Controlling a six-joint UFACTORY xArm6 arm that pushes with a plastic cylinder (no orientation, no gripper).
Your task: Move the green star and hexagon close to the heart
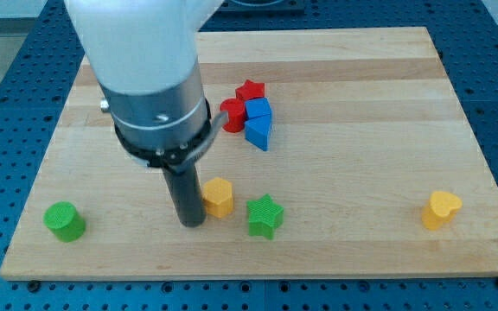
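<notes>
The green star [264, 216] lies near the view's bottom, middle. The yellow hexagon [219, 196] stands just left of it, a small gap apart. The yellow heart [441, 209] lies far to the view's right, near the bottom right. My tip [191, 222] rests on the board just left of the yellow hexagon, close to it or touching it; I cannot tell which.
A green cylinder [63, 220] stands at the view's bottom left. A cluster sits above the middle: a red star [251, 90], a red cylinder [231, 114], a blue cube [258, 111] and a blue wedge-like block [258, 132]. The wooden board [361, 78] ends near the bottom edge.
</notes>
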